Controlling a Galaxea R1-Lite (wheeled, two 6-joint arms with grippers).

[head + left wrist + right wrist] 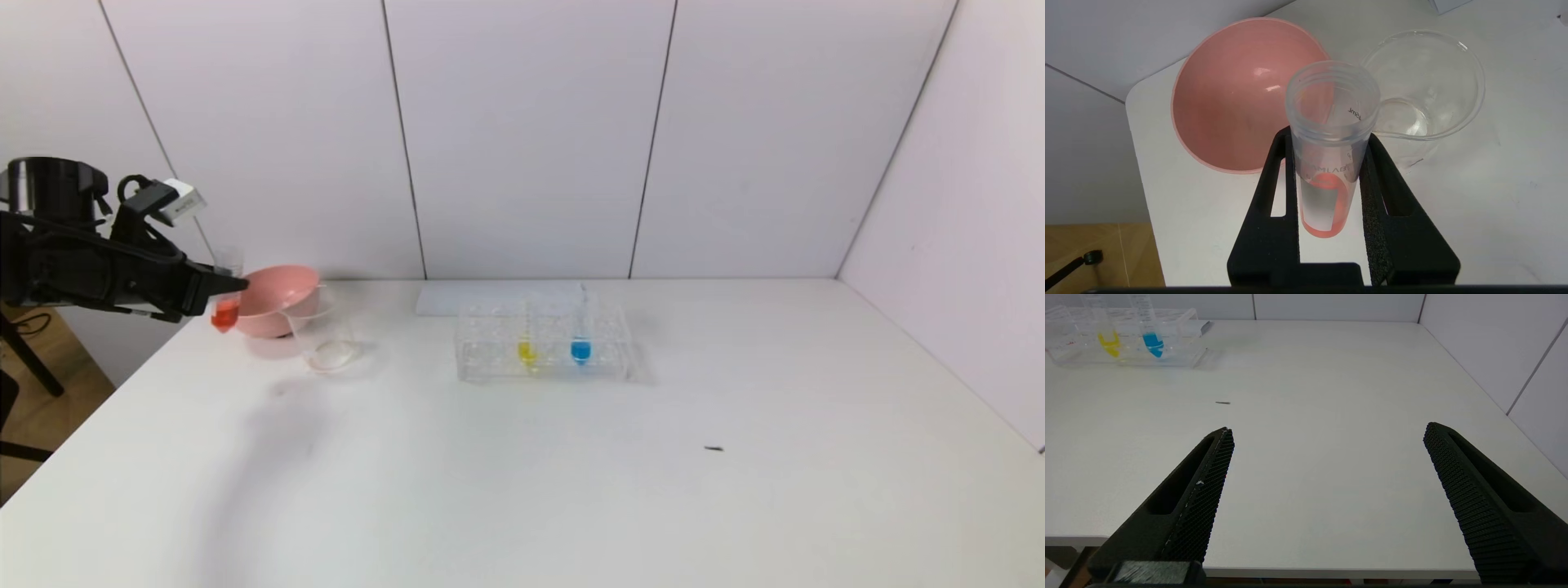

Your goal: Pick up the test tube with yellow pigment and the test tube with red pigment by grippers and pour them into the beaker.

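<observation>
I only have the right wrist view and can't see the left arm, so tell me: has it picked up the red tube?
Observer: Yes. The left gripper is shut on the test tube with red pigment.
Operator: Where is it relative to the beaker?
Observer: In the head view it hangs at the table's left edge, beside the pink bowl; the beaker stands just right of that.
Operator: Poured already?
Observer: No. Red liquid sits in the tube's bottom, and the beaker looks clear.

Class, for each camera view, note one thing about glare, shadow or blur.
Head view: a soft blurred shadow lies on the table. Left wrist view: bright glare spots inside the pink bowl. Right wrist view: the rack looks soft while the right gripper shows sharp texture.
</observation>
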